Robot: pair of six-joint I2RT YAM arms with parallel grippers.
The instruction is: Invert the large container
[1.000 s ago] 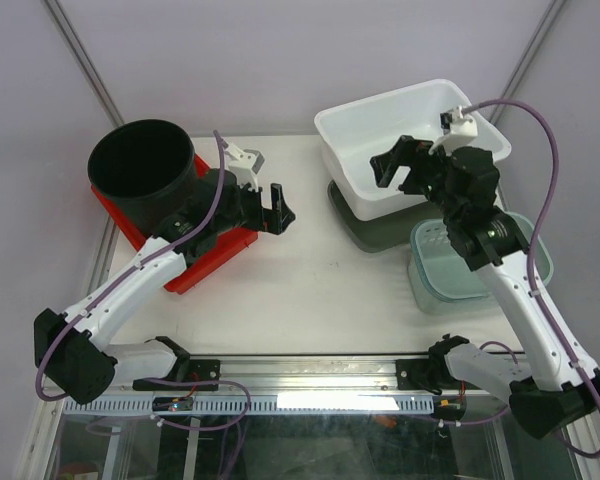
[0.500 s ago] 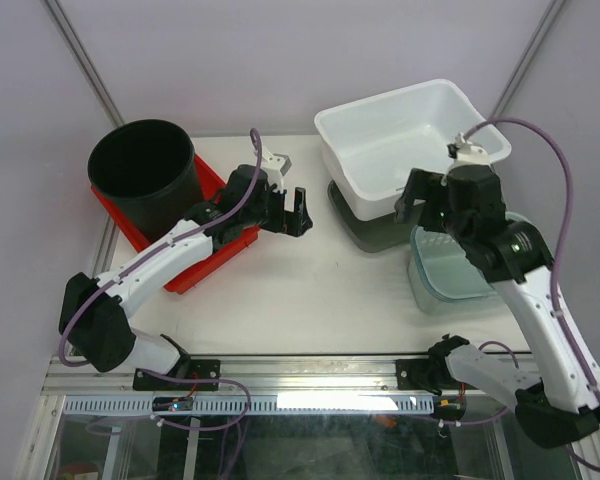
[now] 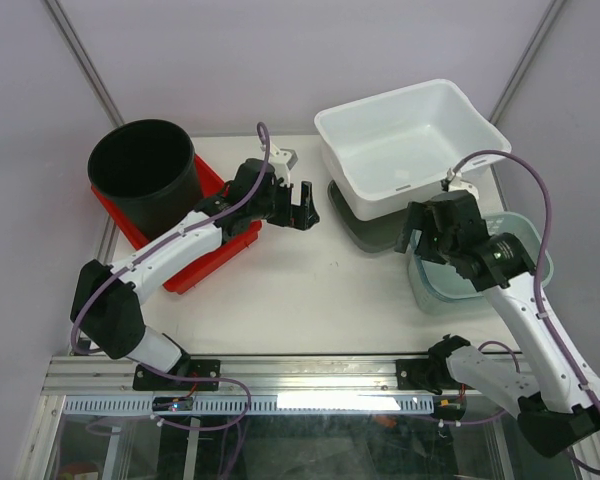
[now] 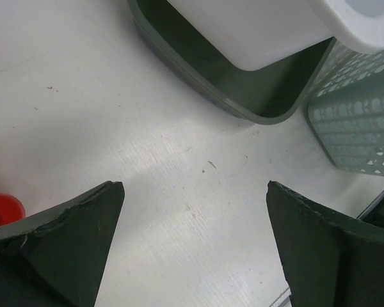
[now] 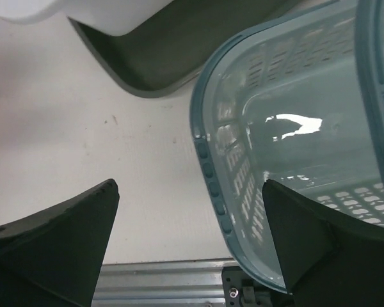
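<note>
Behind and to the left of the left gripper stand a black bucket and a red tray. Its fingers are spread wide and hold nothing. Ahead and to the right of them sits the white tub, probably the large container meant, mouth up and propped on a dark green tray. It looks light, stiff and smooth, so likely slippery. Its rim at opposite sides seems the best hold. The right gripper is equally wide and empty, with the tub just beyond its fingers and a teal basket beside them. The wrist views show the tub's base resting in the tray. Only the top view shows its open mouth.
</note>
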